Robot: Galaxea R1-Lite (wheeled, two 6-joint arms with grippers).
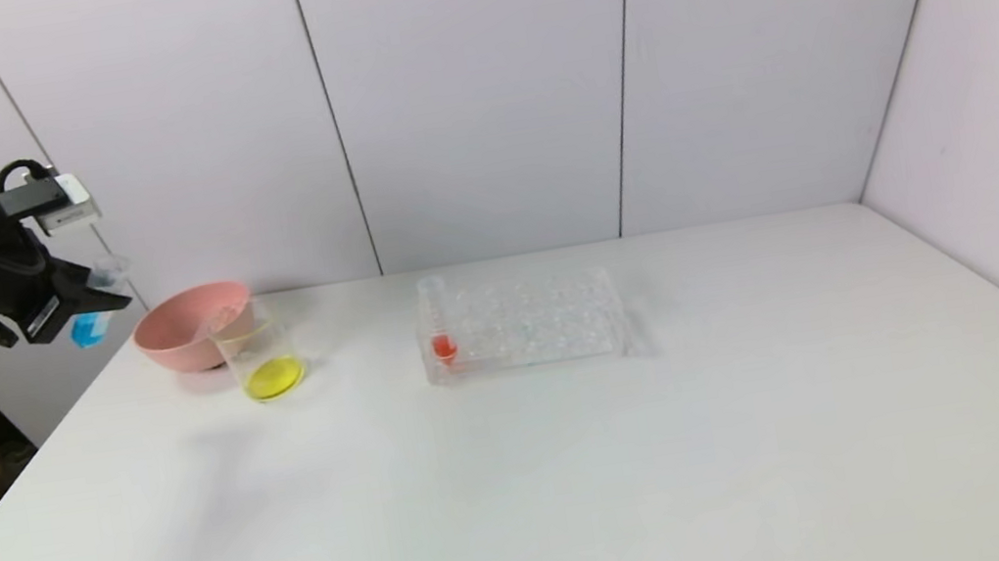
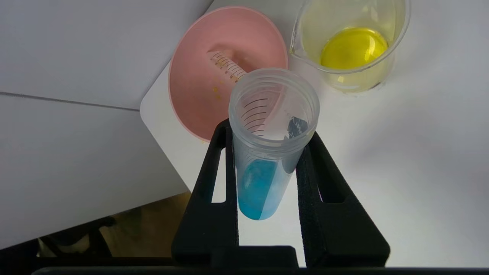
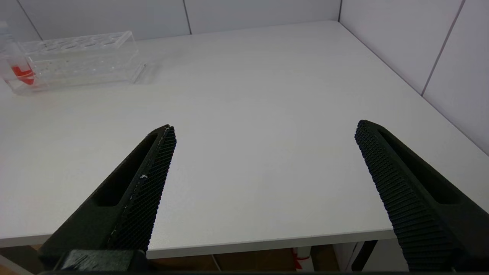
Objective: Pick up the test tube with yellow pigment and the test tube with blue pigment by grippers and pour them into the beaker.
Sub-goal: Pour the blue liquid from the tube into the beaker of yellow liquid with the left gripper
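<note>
My left gripper (image 1: pixel 89 300) is shut on the test tube with blue pigment (image 1: pixel 92 322), held in the air beyond the table's far left corner, left of the pink bowl. In the left wrist view the tube (image 2: pixel 263 168) sits between my black fingers (image 2: pixel 214 183), its open mouth tilted, blue liquid at its bottom. The beaker (image 1: pixel 261 356) stands in front of the bowl with yellow liquid in its base; it also shows in the left wrist view (image 2: pixel 351 46). An empty graduated tube (image 2: pixel 227 67) with yellow specks lies in the bowl. My right gripper (image 3: pixel 265 152) is open and empty above the table's near right part.
A pink bowl (image 1: pixel 181 333) stands at the far left, touching the beaker. A clear tube rack (image 1: pixel 526 326) stands mid-table with one red-liquid tube (image 1: pixel 439 329) at its left end. White walls close the back and right. The table's left edge lies below my left gripper.
</note>
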